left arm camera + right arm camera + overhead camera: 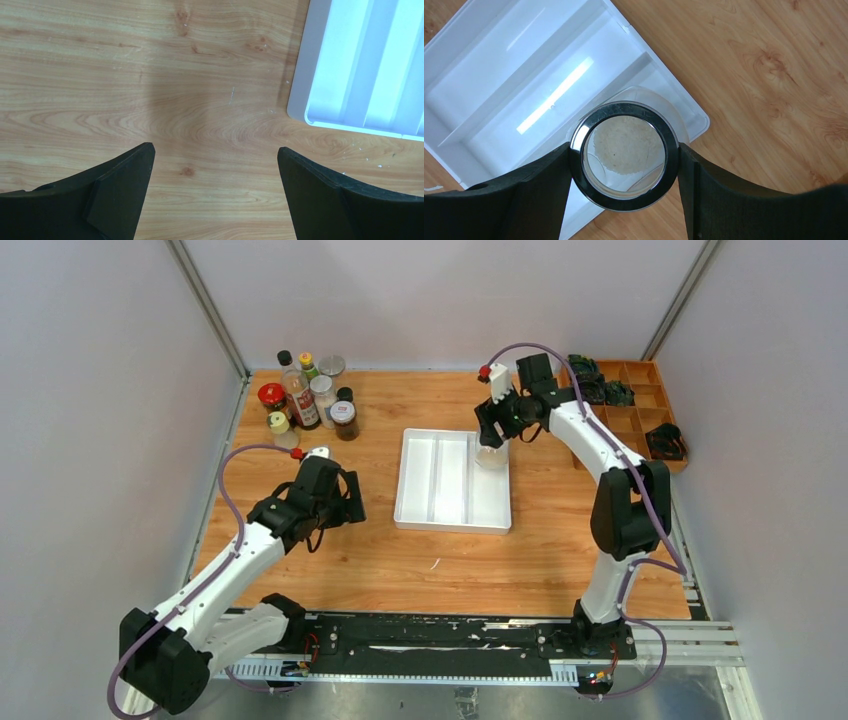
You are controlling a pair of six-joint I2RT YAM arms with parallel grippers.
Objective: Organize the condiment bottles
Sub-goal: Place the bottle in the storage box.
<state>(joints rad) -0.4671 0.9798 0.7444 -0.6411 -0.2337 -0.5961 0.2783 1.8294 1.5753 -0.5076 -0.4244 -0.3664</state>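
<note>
A clear jar (626, 145) with a shiny silver ring lid and pale grains inside sits between my right gripper's (625, 152) fingers, which are shut on its lid. It is upright over the far right corner of the white divided tray (420, 480); I cannot tell whether it touches the tray floor. The other condiment bottles (305, 400) stand grouped at the back left: a tall black-capped one (296, 390), a red-lidded jar (272, 397), a yellow-capped one (309, 365). My left gripper (215, 150) hangs open over bare wood, left of the tray (350, 60).
A wooden compartment box (640, 410) with dark green-black objects (590, 380) stands at the back right, close behind the right arm. Grey walls close in the table on the left, back and right.
</note>
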